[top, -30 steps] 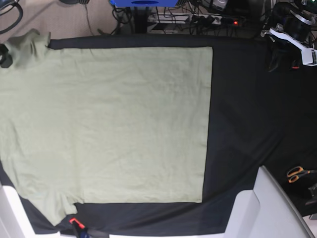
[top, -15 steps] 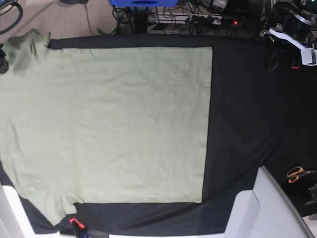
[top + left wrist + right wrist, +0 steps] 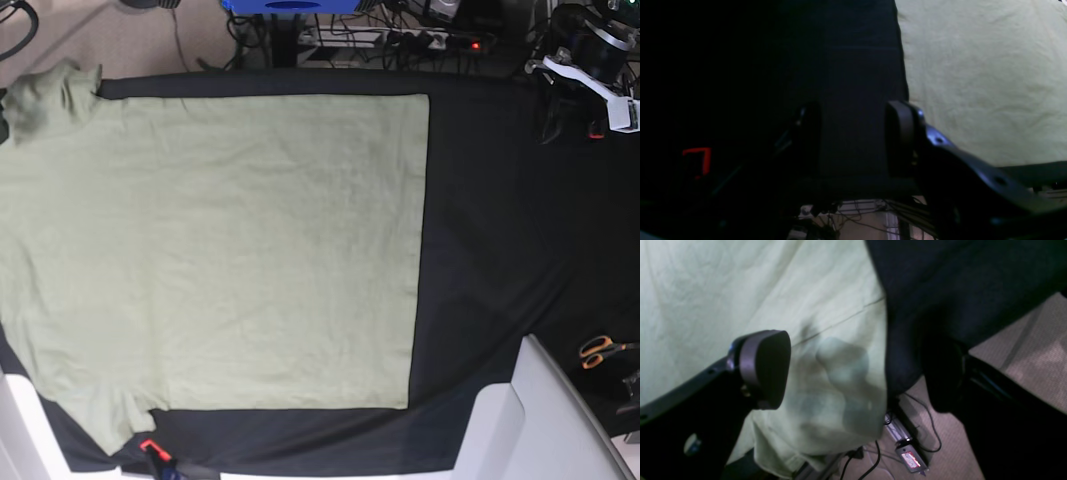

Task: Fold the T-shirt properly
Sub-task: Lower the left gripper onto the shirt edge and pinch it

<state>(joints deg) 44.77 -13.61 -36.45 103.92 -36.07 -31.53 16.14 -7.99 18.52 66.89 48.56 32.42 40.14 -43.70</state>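
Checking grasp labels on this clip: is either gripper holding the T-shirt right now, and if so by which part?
Nothing is held. The right gripper is open above the T-shirt sleeve; the left gripper is open over bare black cloth.

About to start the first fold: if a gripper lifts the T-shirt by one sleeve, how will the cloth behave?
Probably floppy: the T-shirt lies flat with soft wrinkles, and its sleeve droops over the table edge. Likely light, so it should trail and drag across the black table cloth rather than lift whole.

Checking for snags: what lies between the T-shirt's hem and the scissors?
Only bare black table cloth between the T-shirt and the scissors, seen in the base view.
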